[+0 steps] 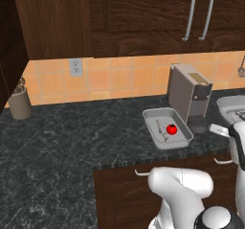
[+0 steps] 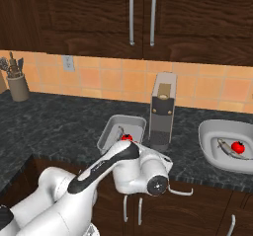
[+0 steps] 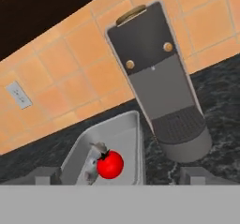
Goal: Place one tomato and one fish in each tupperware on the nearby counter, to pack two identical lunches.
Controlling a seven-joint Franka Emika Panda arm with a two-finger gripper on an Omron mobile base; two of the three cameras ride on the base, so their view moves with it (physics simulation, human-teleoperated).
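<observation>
We see one tomato (image 1: 172, 129) beside a fish (image 1: 161, 130) in the grey rectangular tupperware (image 1: 158, 113), and a second tomato (image 2: 238, 147) and fish (image 2: 225, 146) in the whiter round dish (image 2: 210, 129), both on the speckled stone table (image 1: 57, 142). We judge the tomatoes light, smooth and roll-prone, best pinched across the middle, and the fish thin, flat and slippery, best taken across the body. Our gripper (image 3: 120, 174) stands with its jaws wide apart and empty clear of the grey tray, in front of the boxy grey coffee machine (image 3: 154, 78).
</observation>
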